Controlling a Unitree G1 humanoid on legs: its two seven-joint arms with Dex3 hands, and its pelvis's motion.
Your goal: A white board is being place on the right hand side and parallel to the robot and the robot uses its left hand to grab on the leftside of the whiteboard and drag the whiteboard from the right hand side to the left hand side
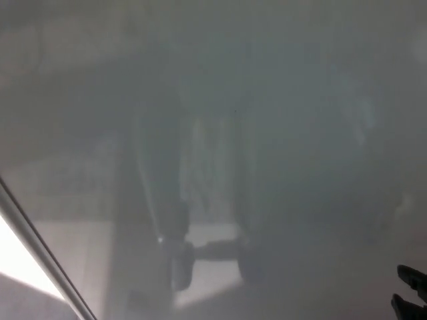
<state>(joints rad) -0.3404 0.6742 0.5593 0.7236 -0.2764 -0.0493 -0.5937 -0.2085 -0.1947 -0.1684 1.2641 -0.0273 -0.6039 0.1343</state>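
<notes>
Three items show in my head view, listed from largest down.

Item 1: whiteboard. It fills nearly the whole picture as a grey, glossy face, from twelve o'clock down to six and out past three. Dim reflections sit in it near centre and toward six o'clock; I judge them to be the robot's own mirrored shape, but they are too blurred to name. The board stands close in front of the camera.

Item 2: whiteboard frame edge. A pale metal strip runs slantwise from nine o'clock down toward seven. Beyond it, at eight o'clock, lies a bright patch that I cannot identify. This is the board's left side, the one the task says to grip.

Item 3: right hand. Dark fingertips show at the four-to-five o'clock corner, close against the board's face; I cannot see whether they touch it. Two tips appear apart from each other and hold nothing that I can see, so I read it as spread and empty.

Not listed: the left hand. It does not show anywhere in the picture, so I cannot tell whether it is on the frame.

Handling note, as my judgement only: to drag well, I would keep the left grip on the frame strip, not the slick face, pull level and slowly toward nine o'clock, keep the board parallel to the robot, and hold the right hand off the surface so it adds no drag.
</notes>
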